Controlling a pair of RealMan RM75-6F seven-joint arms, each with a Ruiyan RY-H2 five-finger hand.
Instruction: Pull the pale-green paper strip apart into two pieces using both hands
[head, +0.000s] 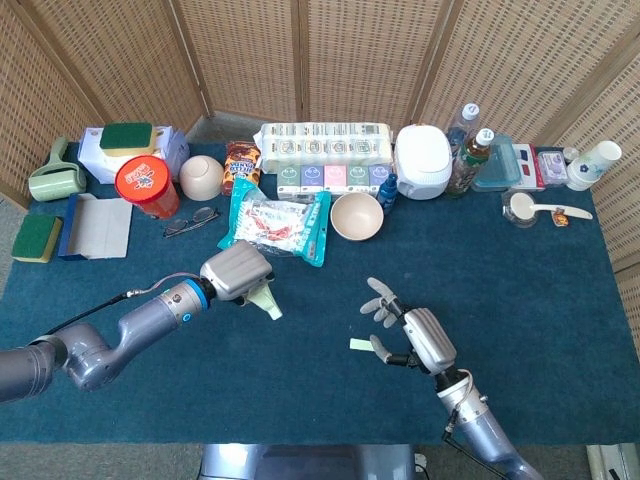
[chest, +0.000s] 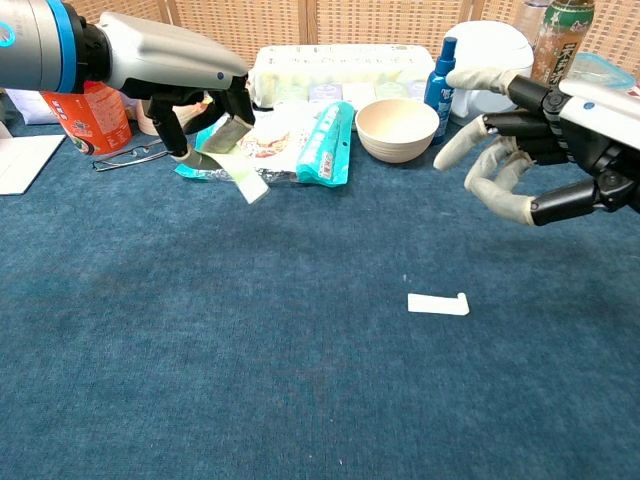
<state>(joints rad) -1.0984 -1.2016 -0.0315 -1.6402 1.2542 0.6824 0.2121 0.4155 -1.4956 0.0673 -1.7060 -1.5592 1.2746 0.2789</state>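
Observation:
The pale-green strip is in two pieces. One piece (chest: 438, 303) lies flat on the blue cloth, also seen in the head view (head: 360, 344), just left of and below my right hand (chest: 535, 165). That right hand (head: 408, 332) hovers with its fingers spread and holds nothing. My left hand (chest: 195, 95) pinches the other piece (chest: 243, 178), which hangs down from its fingers above the cloth. In the head view the left hand (head: 236, 275) holds that piece (head: 268, 304) in front of the snack bag.
A teal snack bag (head: 277, 225), a beige bowl (head: 356, 216) and glasses (head: 189, 221) lie behind the hands. A red can (head: 146, 186), tissue packs (head: 325, 155), a white cooker (head: 423, 161) and bottles (head: 470, 152) line the back.

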